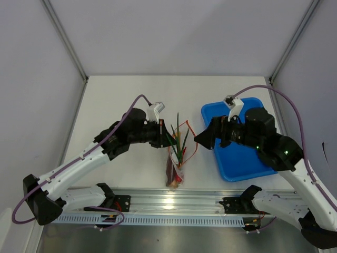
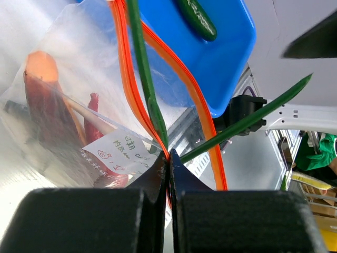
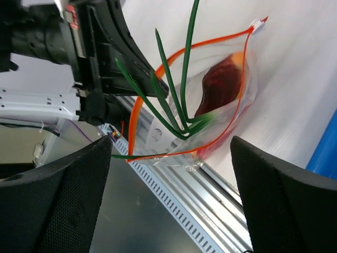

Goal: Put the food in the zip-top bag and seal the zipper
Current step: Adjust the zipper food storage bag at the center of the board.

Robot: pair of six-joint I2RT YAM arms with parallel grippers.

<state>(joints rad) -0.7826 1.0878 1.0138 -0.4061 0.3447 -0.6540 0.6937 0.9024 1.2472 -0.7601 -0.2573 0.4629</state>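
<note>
Main risk: onion stalks stick well out past the bag mouth. If the zipper strip gets pressed now, it closes on green stems and won't seal. They need pushing in deeper or folding first.

Second: left jaws are fully shut, pinching only one lip of the zipper strip, right where a stalk crosses it. Any tug from there likely swings the whole bag, as it hangs from those jaws.

Third: right jaws come in close to the stalk tips, so a forward move could snag one and flick it out.

Not finished either: cucumber lies in the blue tray, outside the bag. Sausage bun is down at the closed end. A red piece beside it may be the chili, can't say for sure.

Pose: left arm reaches in from the left, wrist roughly level, holding the mouth open. Right arm is folded over the tray, jaws spread wide and empty, pointing at the bag opening from just beside it. Bag hangs between the two arms, mouth facing up.
</note>
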